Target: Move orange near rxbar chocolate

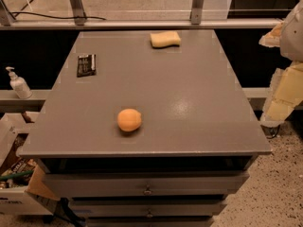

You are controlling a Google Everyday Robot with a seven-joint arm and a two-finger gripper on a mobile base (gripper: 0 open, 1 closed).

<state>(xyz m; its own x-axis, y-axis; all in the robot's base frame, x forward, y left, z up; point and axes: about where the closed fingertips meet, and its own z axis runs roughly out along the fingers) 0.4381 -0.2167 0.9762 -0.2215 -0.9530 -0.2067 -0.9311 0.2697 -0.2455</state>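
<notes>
The orange point(129, 119) lies near the table's point(189, 103) front edge, the rxbar chocolate point(86, 65) by its back-left corner. The gripper point(280, 100) hangs beyond the right edge, apparently empty; it is fully open.

I see the orange point(129, 119) on the table point(189, 103) at lower centre, the rxbar chocolate point(86, 64) well apart at upper left, the sponge point(165, 39) at upper centre, and my gripper point(277, 103) at the right edge, beside the table.
</notes>
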